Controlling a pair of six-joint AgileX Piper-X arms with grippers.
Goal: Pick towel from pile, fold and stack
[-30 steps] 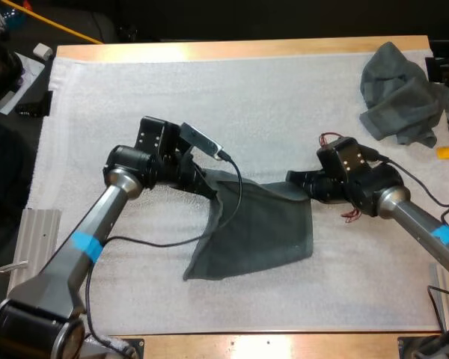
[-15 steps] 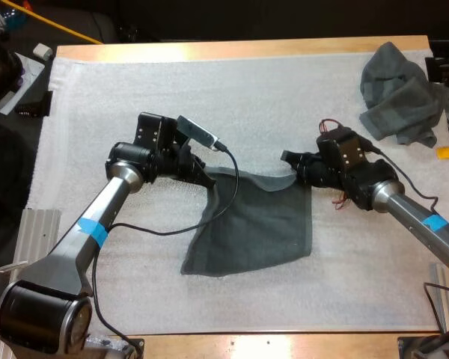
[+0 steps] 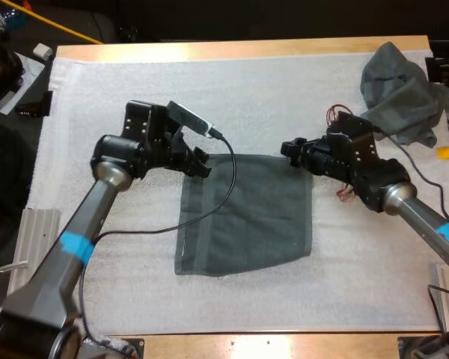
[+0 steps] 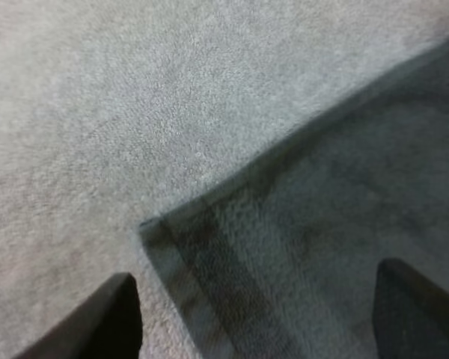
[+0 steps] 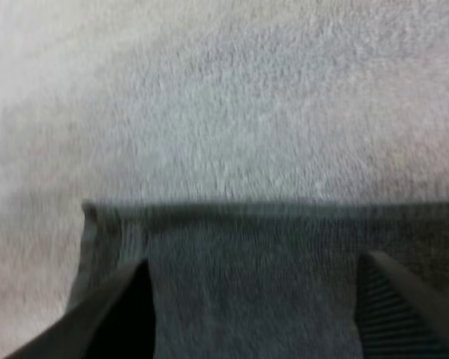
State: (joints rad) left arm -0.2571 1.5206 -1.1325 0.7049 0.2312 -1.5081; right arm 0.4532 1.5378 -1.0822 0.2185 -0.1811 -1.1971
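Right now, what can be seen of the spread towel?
The towel is dark grey-green cloth with a hemmed edge, spread flat as a rough rectangle on the white mat, mid-table, unfolded. The left hand stands open over its far left corner, the right hand open over the far right corner; neither grips it.

The spread towel [image 3: 243, 213], dark grey-green, lies flat at the middle of the white mat [image 3: 120, 90]. It is roughly rectangular, with a hemmed band along its 9 o'clock side and a slightly slanting near edge. The crumpled towel [image 3: 399, 93], the same colour, sits heaped at 2 o'clock on the mat's far corner.
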